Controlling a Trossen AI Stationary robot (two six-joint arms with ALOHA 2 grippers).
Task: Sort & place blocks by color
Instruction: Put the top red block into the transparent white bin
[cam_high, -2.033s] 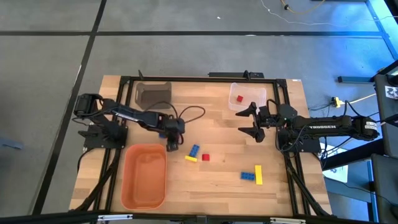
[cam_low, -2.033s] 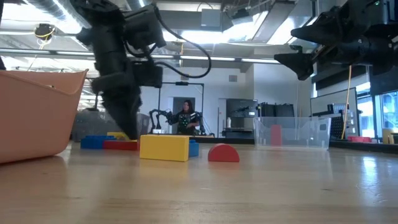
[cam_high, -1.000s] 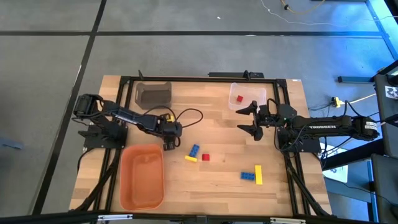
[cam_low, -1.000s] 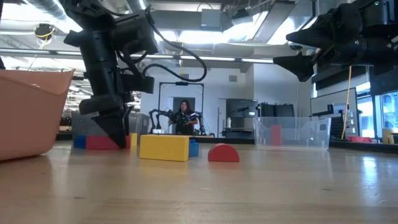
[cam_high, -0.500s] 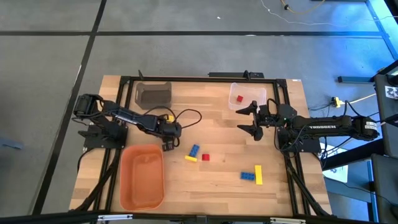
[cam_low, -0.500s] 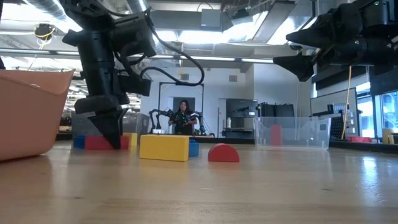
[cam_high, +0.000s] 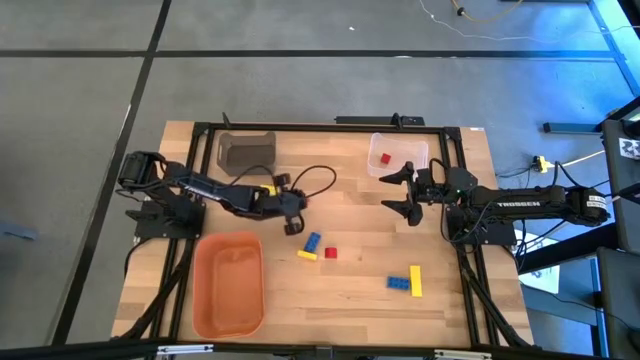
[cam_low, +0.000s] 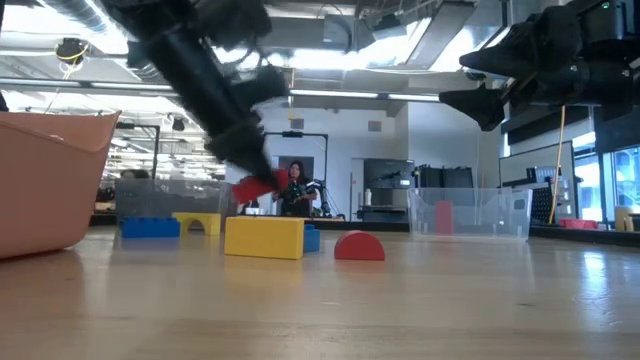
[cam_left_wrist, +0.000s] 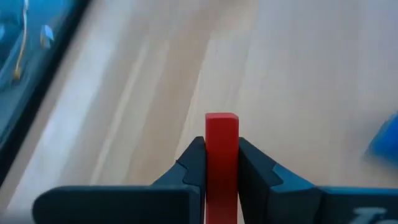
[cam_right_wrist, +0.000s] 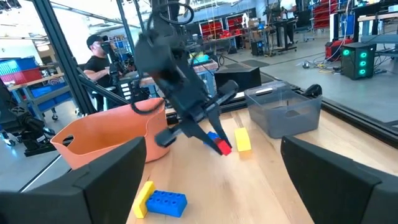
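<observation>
High view, "TROSSEN" on right arm (cam_high: 525, 203), left gripper (cam_high: 293, 226) clamping red block (cam_left_wrist: 222, 155)

The word "TROSSEN" stands in white letters along the dark right robot arm (cam_high: 530, 203), seen from above. No other writing can be read.

A grey floor (cam_high: 300, 90) crossed by dark seams surrounds the wooden surface (cam_high: 350, 300). Beyond it, thin cables lie on the floor, and a blue-lit stand is at the upper right.
</observation>
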